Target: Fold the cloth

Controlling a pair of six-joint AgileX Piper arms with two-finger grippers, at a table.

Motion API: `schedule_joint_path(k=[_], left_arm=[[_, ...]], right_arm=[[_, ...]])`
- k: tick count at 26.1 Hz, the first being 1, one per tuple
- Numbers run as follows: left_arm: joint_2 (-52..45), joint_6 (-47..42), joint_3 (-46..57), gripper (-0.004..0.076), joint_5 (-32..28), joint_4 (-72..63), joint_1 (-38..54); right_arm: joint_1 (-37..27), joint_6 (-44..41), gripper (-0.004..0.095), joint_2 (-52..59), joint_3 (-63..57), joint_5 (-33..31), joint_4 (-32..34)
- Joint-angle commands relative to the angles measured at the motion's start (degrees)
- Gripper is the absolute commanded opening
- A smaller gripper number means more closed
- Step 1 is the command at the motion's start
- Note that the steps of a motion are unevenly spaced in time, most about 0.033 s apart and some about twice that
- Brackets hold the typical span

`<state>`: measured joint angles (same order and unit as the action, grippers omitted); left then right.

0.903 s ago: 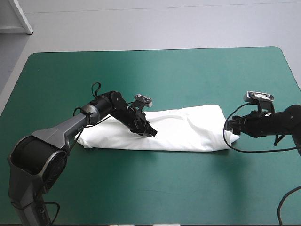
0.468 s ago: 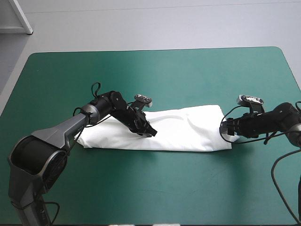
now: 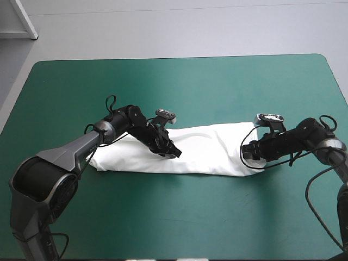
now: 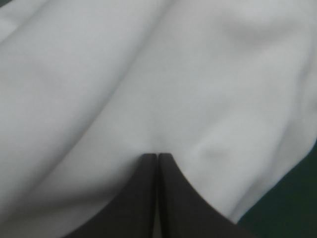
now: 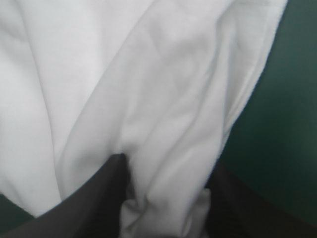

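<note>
White short-sleeved T-shirt [image 3: 204,149], long folded band on teal-green table cover [image 3: 179,87], my left gripper [image 4: 157,156] fingers pressed together into one point, shirt under and ahead of tips, my right gripper [image 5: 167,164] fingers spread apart, shirt's end bunched between them

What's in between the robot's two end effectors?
Just the white T-shirt. In the high view its folded cloth runs from the left end effector across to the right end effector, and nothing else lies on that stretch.
</note>
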<state>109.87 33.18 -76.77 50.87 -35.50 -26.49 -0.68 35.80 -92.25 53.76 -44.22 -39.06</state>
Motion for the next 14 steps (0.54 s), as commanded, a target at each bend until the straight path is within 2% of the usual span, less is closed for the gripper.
schedule_joint_path(k=[1, 5, 11, 14], left_arm=[[-0.8, 0.0, -0.2, 0.0019, 1.3, -0.7, -0.8], [-0.8, 0.0, -0.2, 0.0019, 1.3, -0.7, -0.8], [-0.8, 0.0, -0.2, 0.0019, 1.8, -0.6, -0.8], [-0.8, 0.0, -0.2, 0.0019, 1.6, -0.7, -0.8]], right_arm=[[0.3, -0.1, 0.0278, 1.3, 1.0, 0.2, -1.0], [0.3, 1.4, 0.0003, 1.3, 1.2, 0.9, -0.8], [0.3, 1.3, -0.0017, 2.8, 5.3, 0.8, 0.8], [0.3, 0.5, -0.0017, 5.6, 10.6, -2.4, 0.5]])
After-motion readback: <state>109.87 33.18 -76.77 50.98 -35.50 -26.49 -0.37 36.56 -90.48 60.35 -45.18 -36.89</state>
